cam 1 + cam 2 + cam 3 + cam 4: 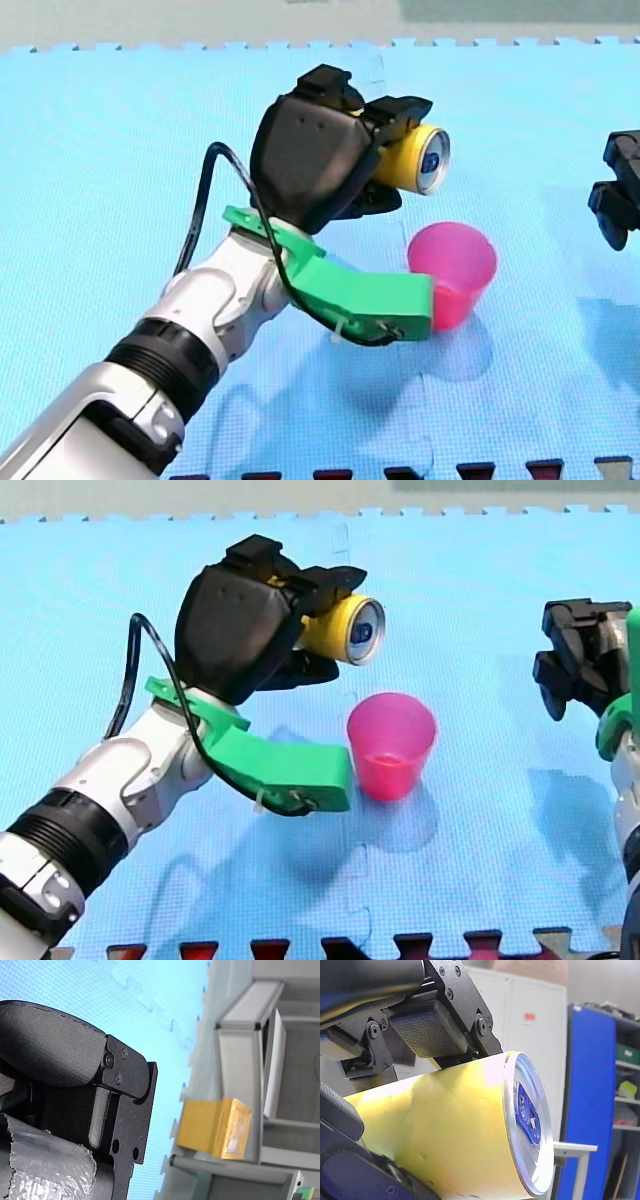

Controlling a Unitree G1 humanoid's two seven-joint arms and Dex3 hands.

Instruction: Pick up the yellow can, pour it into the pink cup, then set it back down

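The yellow can [428, 160] is tipped onto its side in my left hand [400, 155], whose black fingers are shut around its body. Its silver top with the blue tab faces right and slightly down. It hangs above and just left of the pink cup [392, 742], which stands upright on the blue mat [480, 590]. The second wrist view shows the same can [450, 1130] close up, with a ribbed finger pad [427, 1027] pressing on its side. My right hand [575, 665] is over the mat at the far right, apart from the cup and holding nothing.
The green bracket [280, 765] on my left forearm sits close to the cup's left side. Dark and coloured tiles [300, 950] line the mat's near edge. In the first wrist view a yellow box [215, 1127] sits among grey frames beyond the mat's edge.
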